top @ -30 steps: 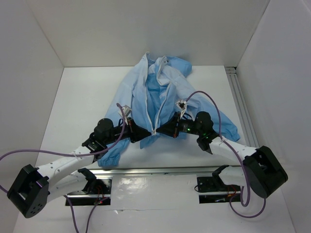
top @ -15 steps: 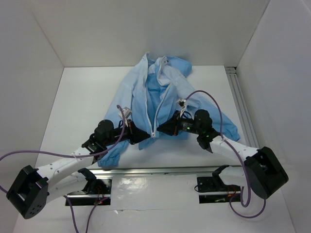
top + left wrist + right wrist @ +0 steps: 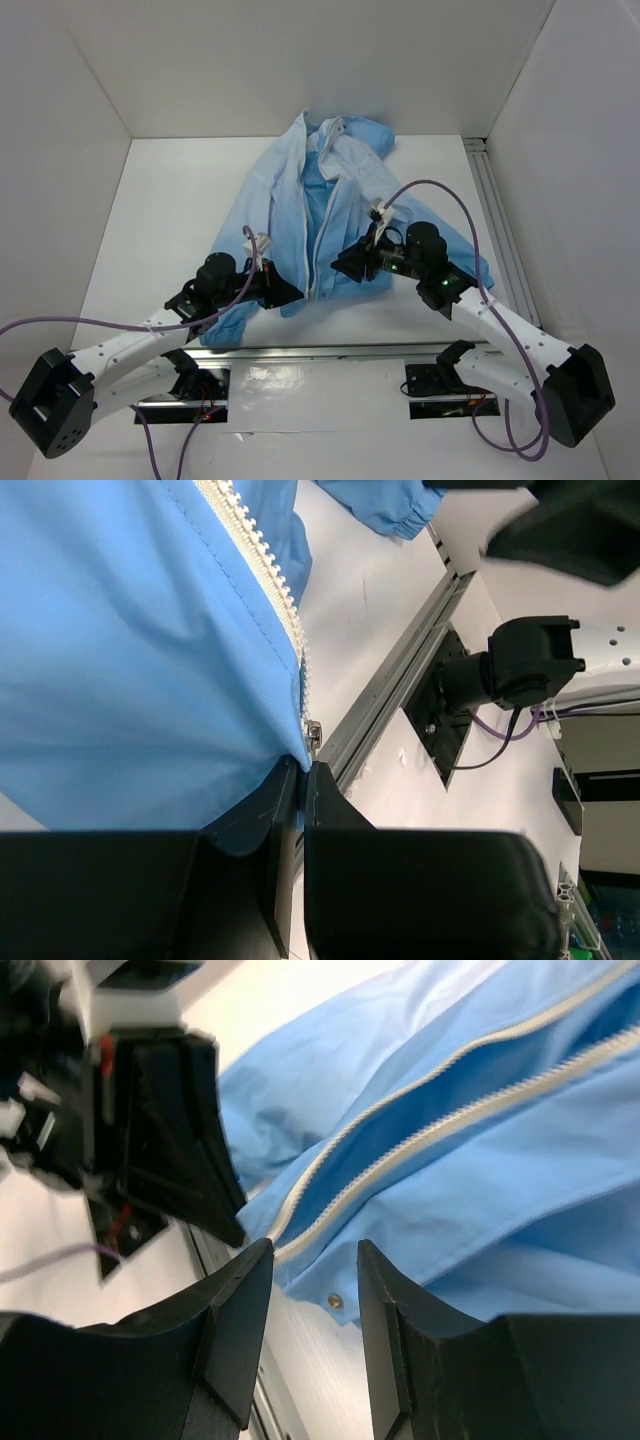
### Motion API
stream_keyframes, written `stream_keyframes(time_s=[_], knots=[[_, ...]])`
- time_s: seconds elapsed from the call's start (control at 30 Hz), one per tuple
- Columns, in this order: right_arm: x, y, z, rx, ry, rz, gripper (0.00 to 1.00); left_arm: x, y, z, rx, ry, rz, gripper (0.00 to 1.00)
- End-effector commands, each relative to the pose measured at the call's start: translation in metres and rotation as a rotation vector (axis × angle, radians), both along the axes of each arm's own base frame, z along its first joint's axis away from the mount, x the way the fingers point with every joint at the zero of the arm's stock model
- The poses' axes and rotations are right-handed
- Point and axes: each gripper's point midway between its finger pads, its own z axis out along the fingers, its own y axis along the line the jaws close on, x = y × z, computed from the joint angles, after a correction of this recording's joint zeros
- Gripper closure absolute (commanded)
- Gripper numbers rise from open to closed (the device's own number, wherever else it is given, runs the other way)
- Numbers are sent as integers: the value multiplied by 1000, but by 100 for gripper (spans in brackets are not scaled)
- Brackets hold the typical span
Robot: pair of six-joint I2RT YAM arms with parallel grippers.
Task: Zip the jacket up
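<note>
- While the jacket (image 3: 290, 200) lay spread on the table (image 3: 160, 220), collar on the far side and hem towards the arm bases, its front was open along most of the zipper (image 3: 322, 235); the task was judged barely begun.
- The left gripper (image 3: 285, 292) was clamped on the hem fabric directly below the zipper's lower end, with its fingers pressed together on the cloth (image 3: 302, 770).
- A small metal fitting (image 3: 313, 730) sat at the zipper's lower end, just above that pinch. Whether it was the slider could not be told.
- The right gripper (image 3: 340, 266) hovered just right of the zipper's lower end, fingers apart and nothing between them (image 3: 312, 1260).
- The right wrist view showed the two toothed strips converging towards the lower end of the zipper, with a snap (image 3: 335, 1301) on the hem beside it.
- Step in hand, as judged: bringing the free gripper onto the pull at the zipper's lower end.
- Recommendations: keep the hem pinch firm and the cloth taut along the zipper. Close only on the pull, not on fabric. Then draw straight along the zipper towards the collar, since a sideways pull would probably snag the thin cloth in the teeth.
</note>
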Motion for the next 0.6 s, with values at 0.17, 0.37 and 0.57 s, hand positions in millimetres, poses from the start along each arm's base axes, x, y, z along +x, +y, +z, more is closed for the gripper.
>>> stream_keyframes(time_s=[0.17, 0.37, 0.57], knots=[[-34, 30, -11, -300, -273, 50, 53, -10, -2, 7, 5, 26, -45, 100], [-48, 42, -17, -383, -426, -33, 49, -9, 1, 14, -3, 4, -26, 100], [-59, 53, -41, -482, -473, -39, 46, -8, -1, 18, -4, 6, -35, 100]])
